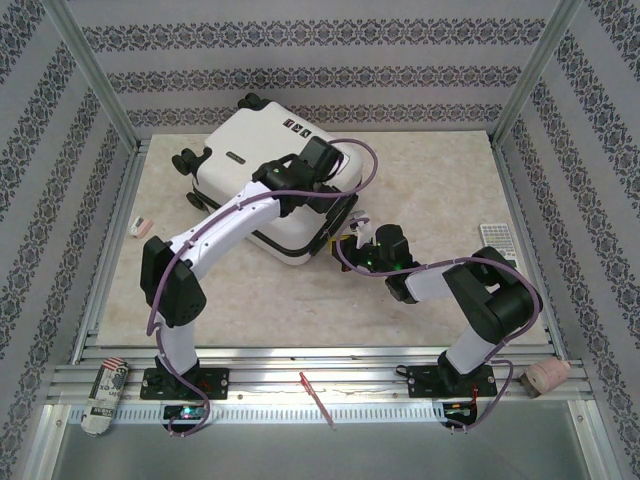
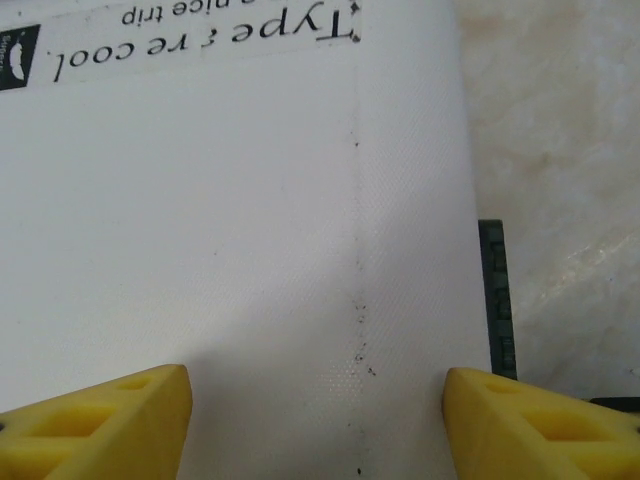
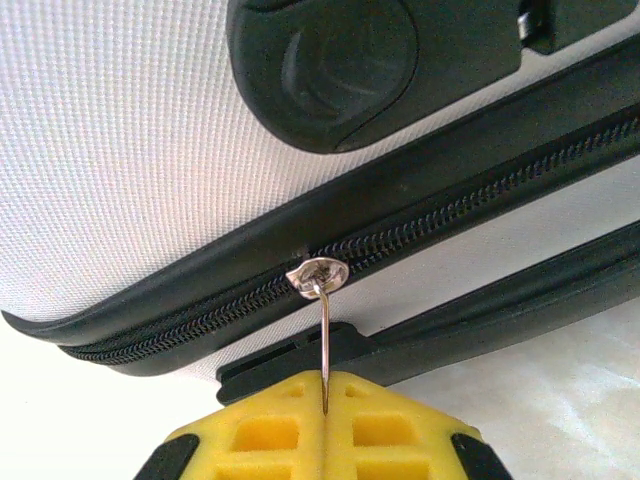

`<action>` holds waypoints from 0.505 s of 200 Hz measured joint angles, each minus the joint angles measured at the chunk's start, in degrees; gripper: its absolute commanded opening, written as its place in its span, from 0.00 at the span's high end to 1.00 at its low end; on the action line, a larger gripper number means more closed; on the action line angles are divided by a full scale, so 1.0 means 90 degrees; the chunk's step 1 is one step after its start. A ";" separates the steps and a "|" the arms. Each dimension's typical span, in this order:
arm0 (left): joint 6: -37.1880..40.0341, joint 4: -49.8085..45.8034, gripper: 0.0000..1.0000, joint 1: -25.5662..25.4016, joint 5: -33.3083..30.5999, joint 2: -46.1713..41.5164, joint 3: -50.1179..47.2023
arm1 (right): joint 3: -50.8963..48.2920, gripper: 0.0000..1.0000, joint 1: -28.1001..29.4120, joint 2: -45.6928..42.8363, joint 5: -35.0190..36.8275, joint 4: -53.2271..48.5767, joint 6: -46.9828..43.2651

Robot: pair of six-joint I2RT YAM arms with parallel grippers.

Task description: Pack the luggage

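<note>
The luggage (image 1: 262, 165), a small white hard-shell suitcase with black wheels, lies flat and closed at the back left of the table. My left gripper (image 1: 322, 160) hovers over its white lid (image 2: 220, 230), yellow fingers (image 2: 110, 420) spread wide with nothing between them. My right gripper (image 1: 352, 247) sits at the case's near right edge. In the right wrist view its yellow pads (image 3: 270, 430) are pressed together on the thin metal zipper pull (image 3: 323, 345), which hangs from the silver slider (image 3: 318, 273) on the black zipper track (image 3: 420, 220).
A white remote (image 1: 498, 240) lies at the right edge of the table and a small pale object (image 1: 143, 226) at the left. A roll (image 1: 104, 395) and a pinkish roll (image 1: 545, 377) rest on the front rail. Metal frame posts border the table.
</note>
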 measured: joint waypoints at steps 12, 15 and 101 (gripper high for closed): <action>0.0068 -0.0053 0.33 -0.0066 -0.0129 -0.0002 0.0017 | 0.0000 1.00 -0.0017 0.0000 -0.0022 0.0007 0.0000; 0.0085 -0.0073 0.33 -0.0090 -0.0172 -0.0002 0.0027 | 0.0000 1.00 -0.0017 0.0000 -0.0022 0.0015 0.0000; 0.0214 -0.0330 0.29 -0.0318 0.0138 0.0002 0.0027 | 0.0000 1.00 -0.0032 0.0039 -0.0090 0.0097 0.0002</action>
